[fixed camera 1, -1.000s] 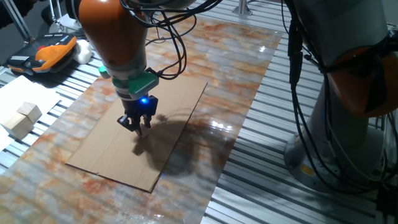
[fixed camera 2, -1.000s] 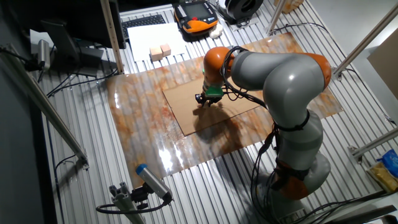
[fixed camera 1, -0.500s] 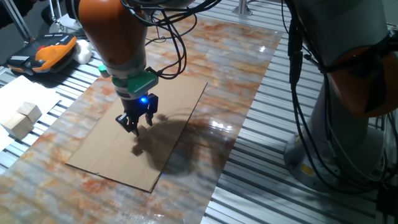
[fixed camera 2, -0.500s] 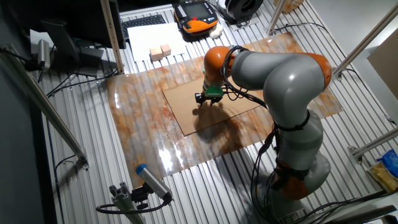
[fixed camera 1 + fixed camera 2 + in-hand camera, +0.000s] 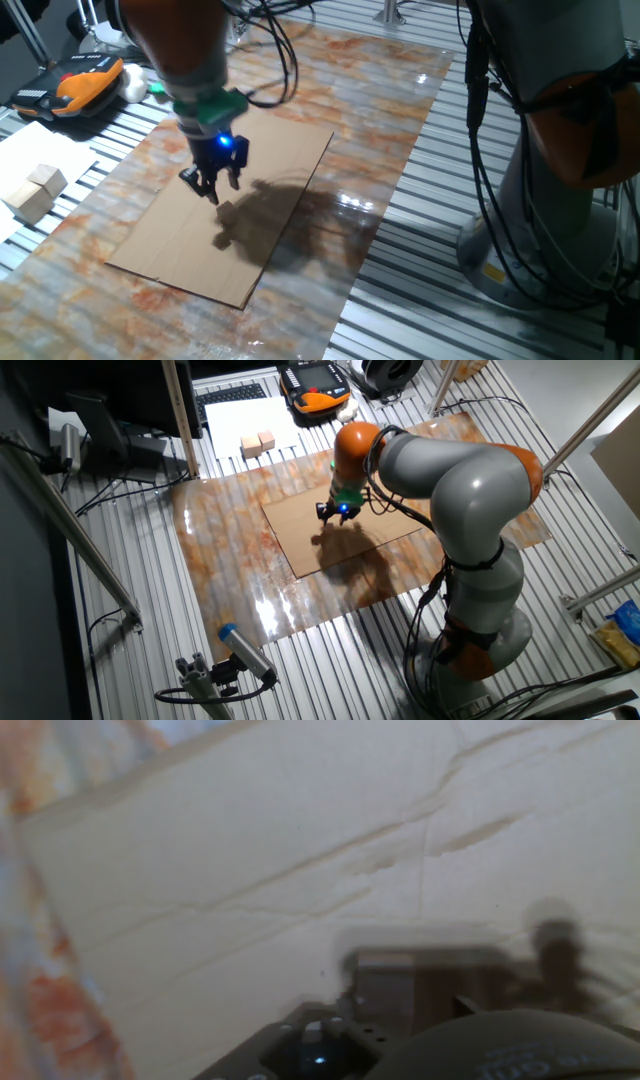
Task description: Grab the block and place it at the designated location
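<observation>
Cardboard sheet (image 5: pixel 260 190) below; claw (image 5: pixel 210 186) hangs above, pointing down.

One cardboard sheet (image 5: pixel 225 215), three pale wooden blocks (image 5: pixel 35 190), one orange pendant (image 5: pixel 85 80), one keyboard (image 5: pixel 232 394).

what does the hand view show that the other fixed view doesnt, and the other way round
Only the hand view: creases running across the cardboard up close, and a blurred dark shape low in the picture, too smeared to identify.

Only the other fixed view: the whole grey and orange arm, the tool above the cardboard sheet, two pale wooden blocks on white paper, and the orange pendant behind.

Both: the brown cardboard lying on the marbled mat. Neither shows clearly whether the tool holds anything.
</observation>
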`<state>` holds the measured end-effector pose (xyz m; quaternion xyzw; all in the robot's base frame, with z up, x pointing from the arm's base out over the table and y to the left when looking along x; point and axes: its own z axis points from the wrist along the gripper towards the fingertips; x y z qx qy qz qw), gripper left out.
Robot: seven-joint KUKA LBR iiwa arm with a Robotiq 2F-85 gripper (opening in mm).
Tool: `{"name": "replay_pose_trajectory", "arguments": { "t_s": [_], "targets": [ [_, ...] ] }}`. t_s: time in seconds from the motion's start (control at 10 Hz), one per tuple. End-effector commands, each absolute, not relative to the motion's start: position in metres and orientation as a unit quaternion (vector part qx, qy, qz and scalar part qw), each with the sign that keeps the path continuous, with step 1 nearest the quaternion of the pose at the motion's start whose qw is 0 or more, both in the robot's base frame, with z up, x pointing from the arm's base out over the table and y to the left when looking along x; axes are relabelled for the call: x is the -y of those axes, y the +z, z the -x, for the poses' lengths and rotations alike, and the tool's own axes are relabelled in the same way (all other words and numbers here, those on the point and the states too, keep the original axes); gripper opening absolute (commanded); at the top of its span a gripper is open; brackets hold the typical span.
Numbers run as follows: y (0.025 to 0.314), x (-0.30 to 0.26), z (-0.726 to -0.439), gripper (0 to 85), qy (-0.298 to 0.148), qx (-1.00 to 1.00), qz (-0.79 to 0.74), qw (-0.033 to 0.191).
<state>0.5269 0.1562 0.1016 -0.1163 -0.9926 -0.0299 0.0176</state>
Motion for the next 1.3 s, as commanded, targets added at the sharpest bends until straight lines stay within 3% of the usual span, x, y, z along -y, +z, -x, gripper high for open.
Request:
{"name": "replay_pose_trajectory", "arguments": {
  "t_s": [0.0, 0.1, 0.3, 0.4, 0.5, 1.2],
  "targets": [
    [0.116, -0.158, -0.53, 17.0, -0.028, 0.994, 0.099, 0.025],
    [0.123, -0.16, -0.531, 0.0, -0.029, 0.995, 0.089, 0.028],
    [0.133, -0.16, -0.53, 0.0, -0.02, 0.998, 0.059, 0.018],
    [0.137, -0.159, -0.53, 0.0, -0.013, 0.999, 0.039, -0.019],
    [0.142, -0.158, -0.53, 0.0, -0.013, 0.999, 0.035, -0.031],
    [0.143, -0.166, -0.53, 0.0, -0.014, 0.999, 0.019, -0.044]
  ]
}}
